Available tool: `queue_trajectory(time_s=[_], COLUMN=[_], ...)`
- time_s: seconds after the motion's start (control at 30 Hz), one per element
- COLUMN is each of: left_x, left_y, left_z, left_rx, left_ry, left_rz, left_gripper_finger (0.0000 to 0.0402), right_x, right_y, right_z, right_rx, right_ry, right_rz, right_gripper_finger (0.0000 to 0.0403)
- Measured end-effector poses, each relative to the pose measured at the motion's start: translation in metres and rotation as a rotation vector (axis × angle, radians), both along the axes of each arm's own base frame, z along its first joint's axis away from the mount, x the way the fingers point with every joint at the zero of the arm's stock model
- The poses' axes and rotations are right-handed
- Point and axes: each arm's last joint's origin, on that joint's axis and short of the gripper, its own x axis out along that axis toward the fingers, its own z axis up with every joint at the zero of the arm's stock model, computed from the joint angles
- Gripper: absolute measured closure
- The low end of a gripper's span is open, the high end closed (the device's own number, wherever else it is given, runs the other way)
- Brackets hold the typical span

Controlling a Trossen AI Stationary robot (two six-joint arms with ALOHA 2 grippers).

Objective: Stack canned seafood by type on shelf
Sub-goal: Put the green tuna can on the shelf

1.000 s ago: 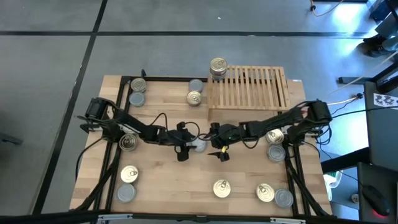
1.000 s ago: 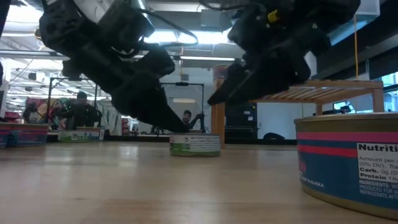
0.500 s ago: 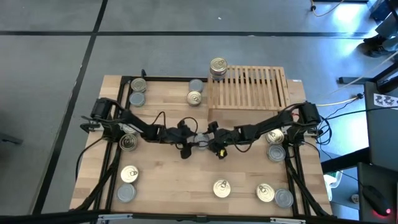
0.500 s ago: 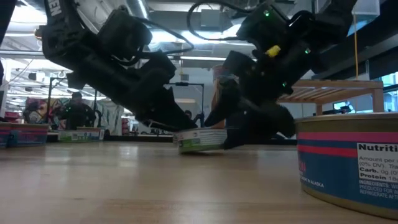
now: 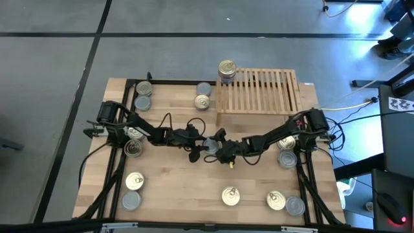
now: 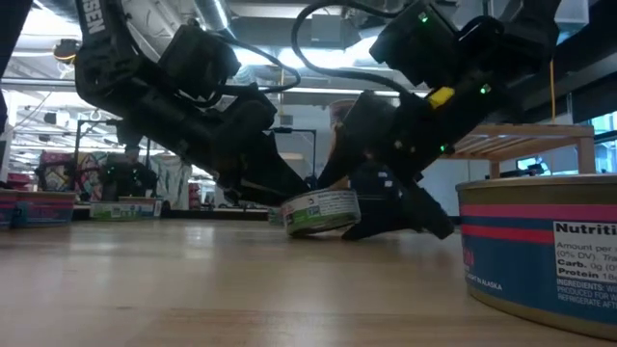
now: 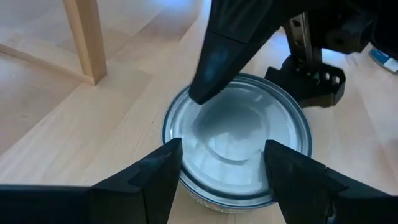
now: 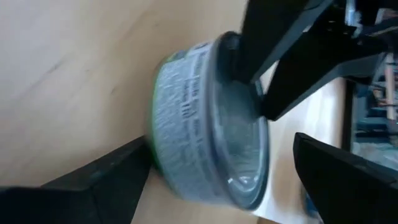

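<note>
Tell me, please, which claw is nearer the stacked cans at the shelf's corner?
Neither clearly: the left claw and right claw meet mid-table around a tilted green-labelled can, both well short of the stacked cans.

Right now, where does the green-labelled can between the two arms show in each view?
High: table centre, can between both tools.
Low: centre, tilted off the tabletop.
Left wrist: centre, silver top between dark fingers.
Right wrist: centre, on its side.
Shared landmark: the shelf, whose leg stands nearby.
</note>
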Motion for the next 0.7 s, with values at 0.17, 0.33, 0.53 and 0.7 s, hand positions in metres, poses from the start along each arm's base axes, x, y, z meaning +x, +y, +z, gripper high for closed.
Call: queue_trajectory(time_s=[0.17, 0.33, 0.53, 0.7], left_x=[0.0, 0.0, 0.0, -0.009], left_y=[0.0, 0.0, 0.001, 0.0], left_z=[0.0, 0.0, 0.01, 0.032], left_rx=[-0.002, -0.011, 0.028, 0.063], left_ry=[-0.005, -0.014, -0.034, 0.0], left_rz=[-0.003, 0.004, -0.007, -0.058], left_gripper_finger=[0.0173, 0.0173, 0.0173, 0.0173], right_x=[0.001, 0.0, -0.004, -0.015], right_y=[0.002, 0.004, 0.017, 0.035], right_z=[-0.002, -0.002, 0.001, 0.019], right_rx=[0.0, 0.006, -0.09, -0.076], right_ry=[-0.017, -0.012, -0.022, -0.031], right_rz=[0.007, 0.003, -0.024, -0.012], right_gripper_finger=[0.0082, 0.0194, 0.0252, 0.0263])
